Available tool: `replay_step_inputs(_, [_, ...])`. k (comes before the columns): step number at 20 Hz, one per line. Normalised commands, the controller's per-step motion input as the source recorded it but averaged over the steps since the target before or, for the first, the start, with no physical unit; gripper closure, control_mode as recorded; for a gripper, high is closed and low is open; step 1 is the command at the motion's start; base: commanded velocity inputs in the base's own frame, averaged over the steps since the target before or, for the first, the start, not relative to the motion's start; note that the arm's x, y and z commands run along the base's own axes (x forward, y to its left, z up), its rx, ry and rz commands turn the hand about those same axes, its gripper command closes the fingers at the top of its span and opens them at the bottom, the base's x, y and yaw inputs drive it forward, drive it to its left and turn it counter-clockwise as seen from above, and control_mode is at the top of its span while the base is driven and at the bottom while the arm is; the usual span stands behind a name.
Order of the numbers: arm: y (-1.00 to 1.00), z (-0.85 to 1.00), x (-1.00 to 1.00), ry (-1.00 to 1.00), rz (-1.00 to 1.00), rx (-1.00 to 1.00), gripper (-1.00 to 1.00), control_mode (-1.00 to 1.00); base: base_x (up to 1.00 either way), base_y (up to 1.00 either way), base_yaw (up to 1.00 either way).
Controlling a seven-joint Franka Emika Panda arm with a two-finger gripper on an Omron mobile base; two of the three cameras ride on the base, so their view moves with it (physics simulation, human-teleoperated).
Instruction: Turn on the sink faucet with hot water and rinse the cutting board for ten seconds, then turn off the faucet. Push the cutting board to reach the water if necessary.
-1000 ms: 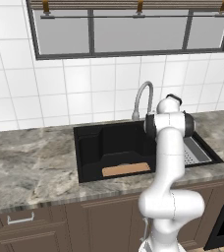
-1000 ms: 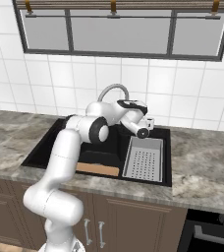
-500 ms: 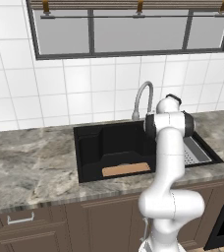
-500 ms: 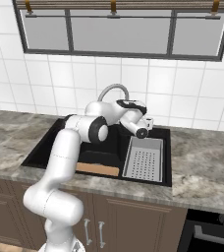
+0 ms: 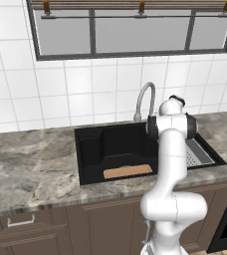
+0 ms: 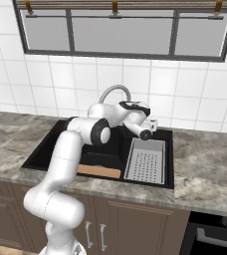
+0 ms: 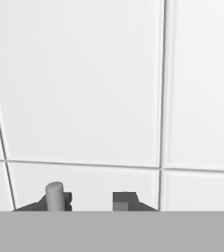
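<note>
The grey gooseneck sink faucet (image 5: 144,99) (image 6: 113,91) arches over the back of the black sink (image 5: 93,149) (image 6: 41,158). No water is in view under the spout. A light-tan cutting board (image 5: 128,171) (image 6: 98,172) lies flat at the front of the basin floor. My gripper (image 6: 153,124) is behind the sink's right half, to the right of the faucet base and close to the tiled wall. In the hand view my gripper (image 7: 92,201) faces white tiles and is open. A small grey cylindrical stub (image 7: 55,194) stands by its left fingertip, with nothing between the fingers.
A grey perforated drain tray (image 5: 199,155) (image 6: 146,162) fills the sink's right part. Grey marble counter (image 5: 26,169) (image 6: 205,164) runs on both sides. The tiled wall and a window are close behind the faucet. A dark oven front (image 6: 215,236) is at the lower right.
</note>
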Motion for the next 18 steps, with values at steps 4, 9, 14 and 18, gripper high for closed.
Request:
replay_step_inputs(4, [-0.46,0.0,0.0,0.0,0.0,0.0,1.0,-1.0,0.0,0.0,0.0])
replay_step_inputs(9, [-0.46,0.0,-0.2,0.0,0.0,0.0,1.0,-1.0,0.0,0.0,0.0])
replay_step_inputs(14, [-0.57,0.0,-0.25,0.0,0.0,0.0,1.0,-1.0,0.0,0.0,0.0])
replay_step_inputs(18, [-0.68,0.0,-0.34,0.0,0.0,0.0,1.0,-1.0,0.0,0.0,0.0])
